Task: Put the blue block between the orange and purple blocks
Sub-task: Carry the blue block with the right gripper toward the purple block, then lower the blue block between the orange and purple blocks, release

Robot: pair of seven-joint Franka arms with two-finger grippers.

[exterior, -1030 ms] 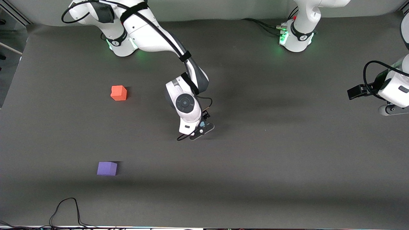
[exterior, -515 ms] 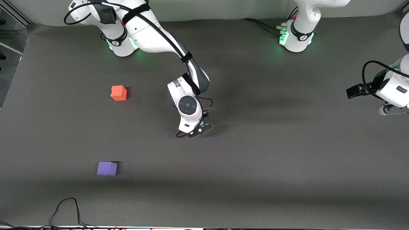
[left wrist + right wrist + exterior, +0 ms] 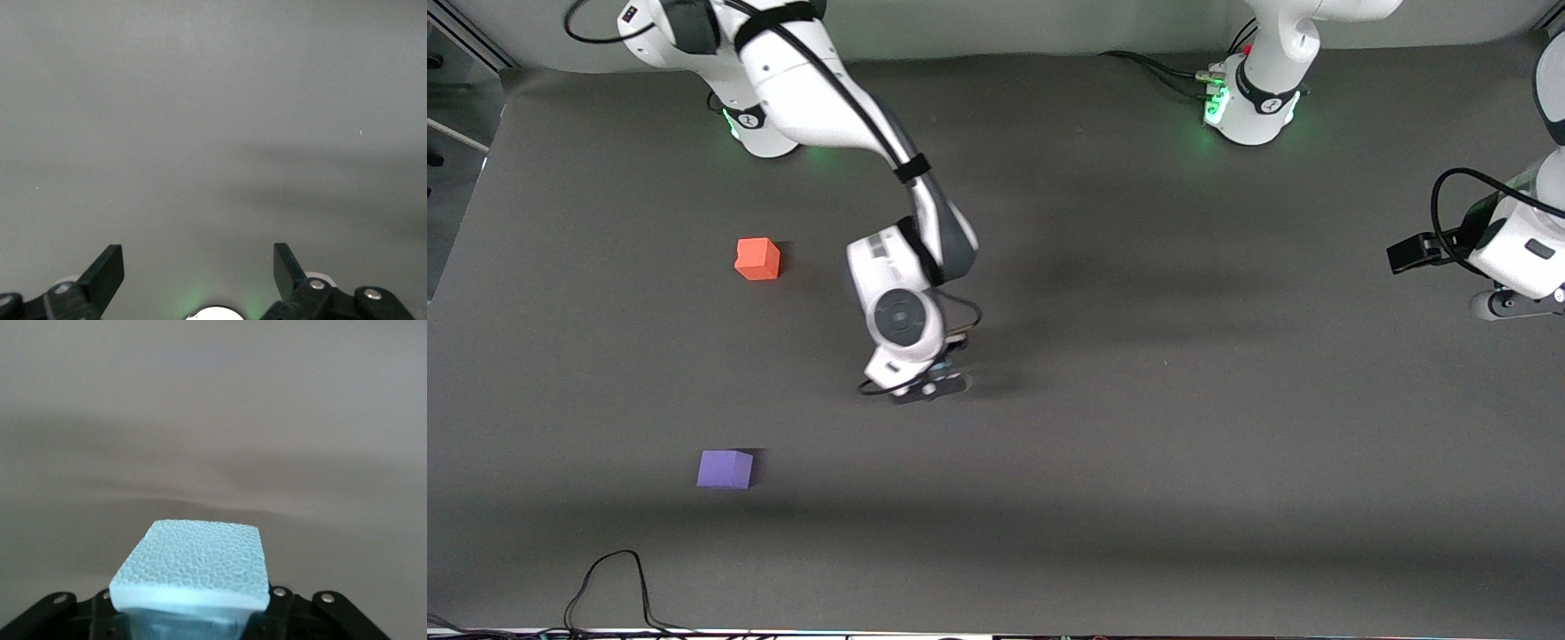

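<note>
Toward the right arm's end of the table [image 3: 1138, 533], the orange block [image 3: 758, 259] lay farther from the front camera and the purple block [image 3: 725, 468] nearer, well apart from each other. Between them in depth, but off toward the table's middle, the right gripper [image 3: 932, 384] hung over bare tabletop, its fingers clamped on the blue block [image 3: 193, 565]. At the left arm's end the left gripper [image 3: 198, 270] waited with its fingers [image 3: 107, 270] spread apart and nothing between them.
</note>
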